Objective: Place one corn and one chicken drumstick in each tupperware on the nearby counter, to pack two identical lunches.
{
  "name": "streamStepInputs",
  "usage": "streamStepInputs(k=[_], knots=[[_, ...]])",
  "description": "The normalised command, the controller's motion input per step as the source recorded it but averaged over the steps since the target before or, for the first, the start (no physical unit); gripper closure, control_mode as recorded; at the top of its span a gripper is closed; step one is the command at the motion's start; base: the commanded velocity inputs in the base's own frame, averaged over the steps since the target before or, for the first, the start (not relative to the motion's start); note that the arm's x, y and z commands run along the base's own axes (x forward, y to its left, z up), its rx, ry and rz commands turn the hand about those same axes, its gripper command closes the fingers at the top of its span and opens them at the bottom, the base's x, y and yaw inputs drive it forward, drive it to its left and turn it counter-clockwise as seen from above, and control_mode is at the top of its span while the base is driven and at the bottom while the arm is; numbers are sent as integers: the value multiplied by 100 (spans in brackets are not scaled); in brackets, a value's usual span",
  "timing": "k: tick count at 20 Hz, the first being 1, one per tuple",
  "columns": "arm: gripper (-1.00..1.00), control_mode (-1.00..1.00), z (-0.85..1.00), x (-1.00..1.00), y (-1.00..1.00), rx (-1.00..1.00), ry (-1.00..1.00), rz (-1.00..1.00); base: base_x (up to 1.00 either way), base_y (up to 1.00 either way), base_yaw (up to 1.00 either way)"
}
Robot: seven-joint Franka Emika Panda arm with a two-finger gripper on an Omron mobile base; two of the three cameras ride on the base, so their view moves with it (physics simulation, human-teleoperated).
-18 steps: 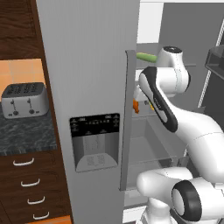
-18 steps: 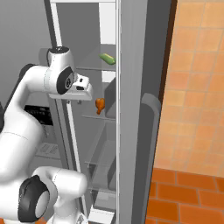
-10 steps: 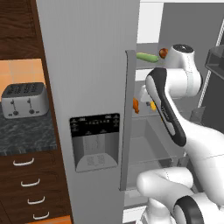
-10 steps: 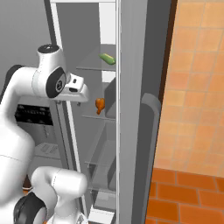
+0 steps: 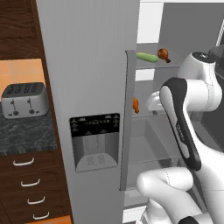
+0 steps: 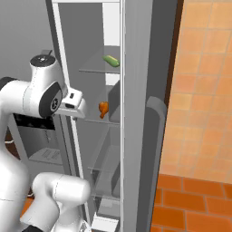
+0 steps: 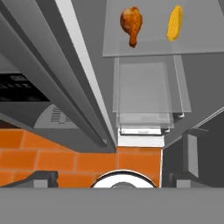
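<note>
Inside the open fridge, a brown-orange chicken drumstick [image 7: 131,24] and a plain yellow corn [image 7: 174,22] lie side by side on a glass shelf. This drumstick [image 5: 135,105] [image 6: 103,108] is on the middle shelf. One shelf higher lie a green-husked corn [image 5: 146,57] [image 6: 111,60] and a second drumstick [image 5: 163,53]. My gripper [image 7: 114,178] is open, its dark fingertips [image 7: 43,177] far apart with nothing between them, and it is held back from the shelf, clear of the food. The tupperware is out of view. The dark counter [image 5: 26,131] shows at the left.
The grey fridge door [image 5: 94,87] with its dispenser panel stands left of the open compartment, and its edge [image 7: 83,74] runs close past my gripper. A silver toaster [image 5: 24,99] sits on the counter above drawers. The floor is orange tile [image 6: 190,204].
My gripper has gone from shut to open. My arm's upper joint has swung over, and my hand sits slightly lower and further back from the shelves. The food has not moved.
</note>
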Motion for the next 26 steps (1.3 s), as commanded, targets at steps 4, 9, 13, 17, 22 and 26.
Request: streamStepInputs(k=[4, 9, 13, 17, 22, 26], knots=[[-100, 100, 0, 0, 0, 0, 0, 0, 0, 1, 0], [-100, 100, 0, 0, 0, 0, 0, 0, 20, 17, -1], [-100, 100, 0, 0, 0, 0, 0, 0, 47, 2, -4], [-100, 100, 0, 0, 0, 0, 0, 0, 29, 1, 0], [-100, 100, 0, 0, 0, 0, 0, 0, 18, 0, 0], [-100, -100, -4, 44, -53, 0, -3, 0, 0, 0, 0]])
